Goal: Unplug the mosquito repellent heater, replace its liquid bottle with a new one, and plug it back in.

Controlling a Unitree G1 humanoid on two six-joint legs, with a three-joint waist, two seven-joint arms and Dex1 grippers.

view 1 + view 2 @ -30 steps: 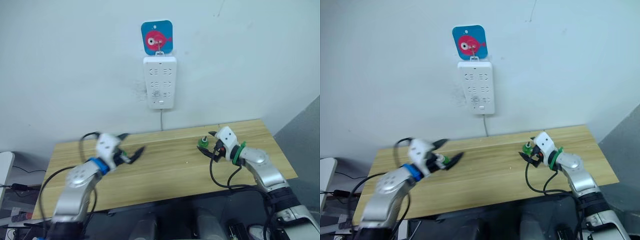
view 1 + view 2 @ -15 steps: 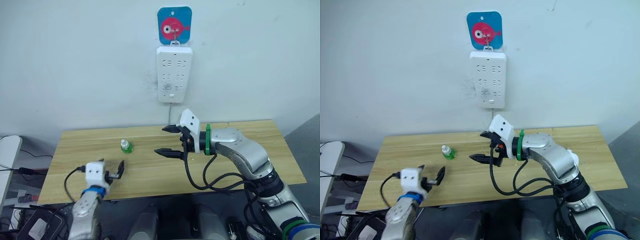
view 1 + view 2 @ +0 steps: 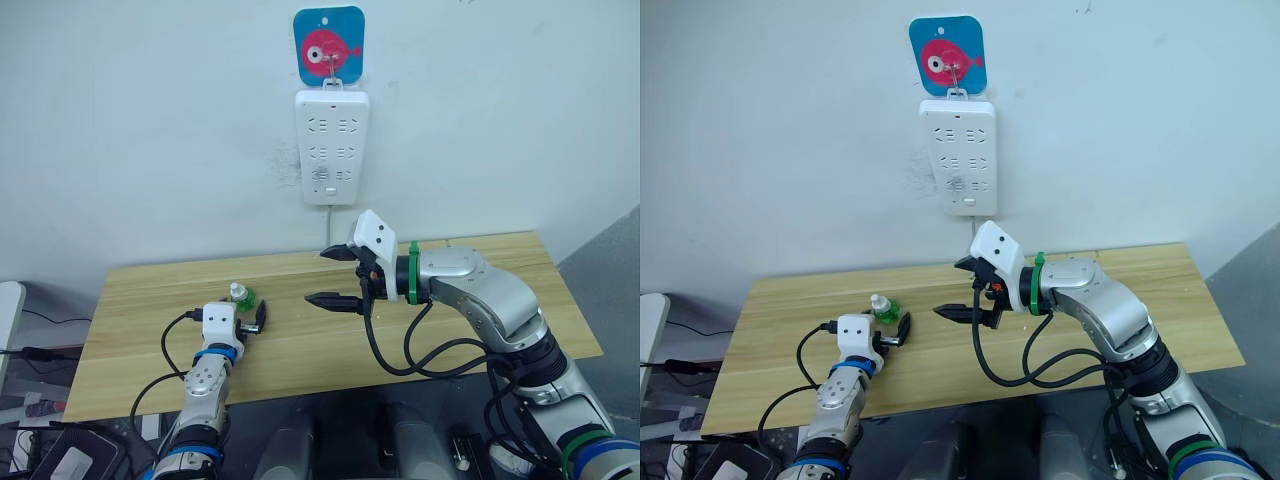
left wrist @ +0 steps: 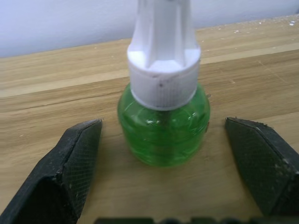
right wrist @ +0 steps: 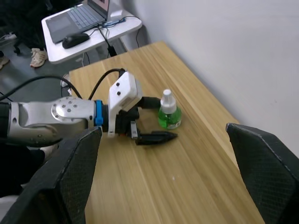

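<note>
The new one [image 4: 162, 126], a tiny green bottle with a white cap, stands upright on the left part of the wooden table [image 3: 140, 335]. My left gripper [image 3: 243, 318] rests low on the table, open. Its fingers [image 4: 70, 158] stand on either side of the bottle without touching it. My right gripper [image 3: 318, 276] hangs open and empty above the middle of the table, pointing toward the bottle [image 5: 168, 112]. The mosquito repellent heater and its liquid bottle are out of view.
A tall white power strip [image 3: 334, 147] hangs on the wall under a blue fish sticker [image 3: 329, 45], with its cord running down behind the table. A white side table with a laptop [image 5: 88, 16] and a mouse stands beyond the left end.
Half a second ago my left gripper sat near the front edge, apart from the bottle; now its fingers bracket the bottle. My right gripper stays open over the middle of the table.
</note>
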